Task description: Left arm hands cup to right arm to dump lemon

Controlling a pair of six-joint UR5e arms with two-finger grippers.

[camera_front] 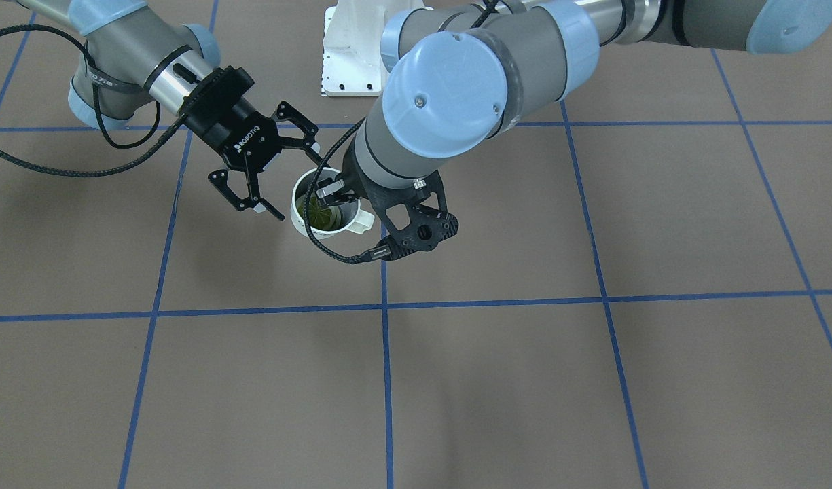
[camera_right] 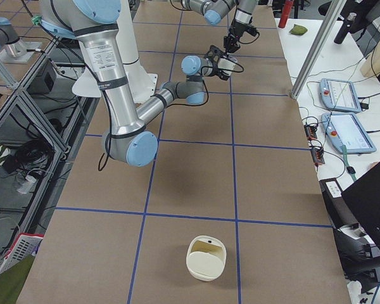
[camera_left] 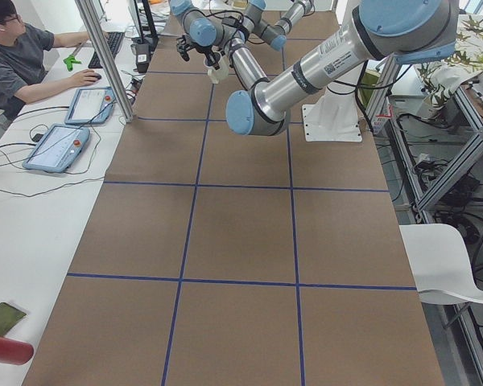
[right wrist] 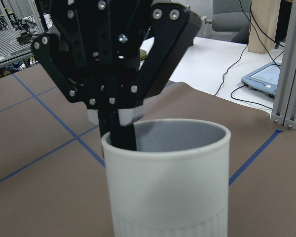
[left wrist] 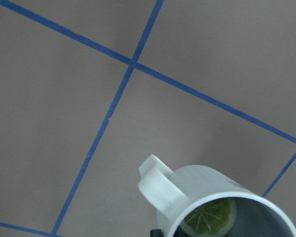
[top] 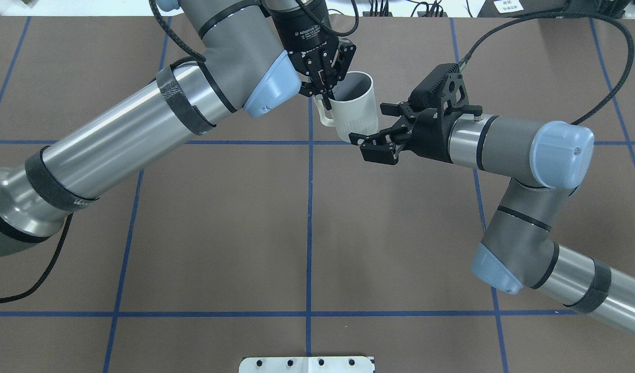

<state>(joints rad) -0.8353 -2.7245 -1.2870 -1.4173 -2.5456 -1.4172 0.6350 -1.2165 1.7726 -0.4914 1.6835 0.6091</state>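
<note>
Even overhead light, soft shadows, sharp focus, no glare.

My left wrist feed cuts the cup (left wrist: pixel 207 180) off at five o'clock; its rim hides part of the lemon (left wrist: pixel 210 220).

1. A brown table (camera_left: pixel 241 241) with a grid of blue tape fills most of the view.
2. Above the table's far end, the large near left arm (camera_left: pixel 306 72) and the small far right arm (camera_left: pixel 292 14) converge by an off-white cup (camera_left: pixel 217 75).
3. Left of the table, a seated person (camera_left: pixel 16 56) works at a white desk (camera_left: pixel 24 233) with two teach pendants (camera_left: pixel 58 147).
4. Right of the table stands a white chair (camera_left: pixel 447 261).
</note>
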